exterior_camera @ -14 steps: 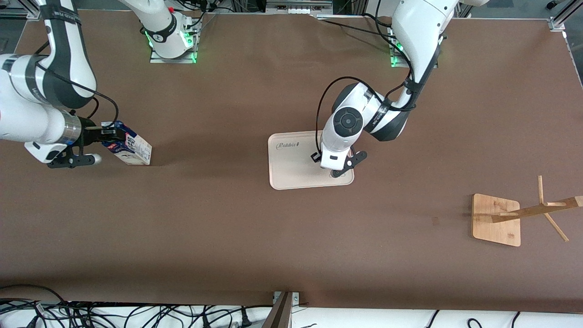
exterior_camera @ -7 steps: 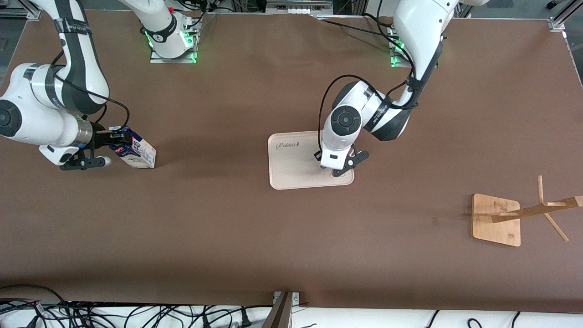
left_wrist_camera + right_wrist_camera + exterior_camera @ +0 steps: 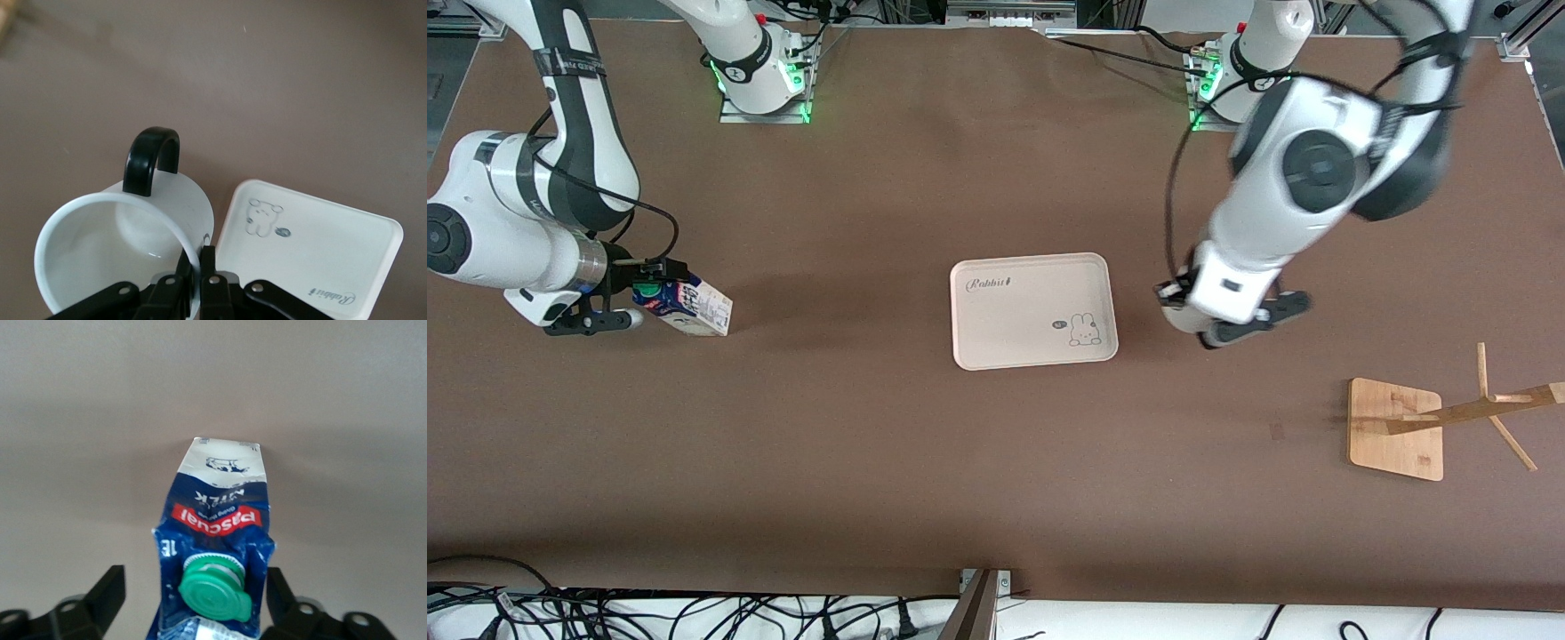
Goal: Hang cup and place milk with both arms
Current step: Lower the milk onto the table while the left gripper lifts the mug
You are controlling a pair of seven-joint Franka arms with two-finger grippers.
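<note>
The white cup (image 3: 100, 247) with its black loop handle (image 3: 153, 160) hangs in the air. My left gripper (image 3: 200, 257) is shut on its rim, one finger inside and one outside. In the front view the left gripper (image 3: 1183, 307) is over the bare table between the tray and the wooden rack, and the hand hides most of the cup. The blue-and-white milk (image 3: 694, 307) with its green cap (image 3: 213, 590) rests on the table at the right arm's end. My right gripper (image 3: 197, 587) is open, and its fingers (image 3: 110, 590) flank the carton's top without touching it.
A cream tray (image 3: 1014, 311) with a rabbit print lies mid-table with nothing on it; it also shows below the cup (image 3: 313, 253). A wooden peg rack (image 3: 1396, 427) on a square base stands toward the left arm's end, nearer the front camera.
The left arm has lifted the cup off the tray and swung it toward the rack. The right gripper has opened and let go of the milk.
</note>
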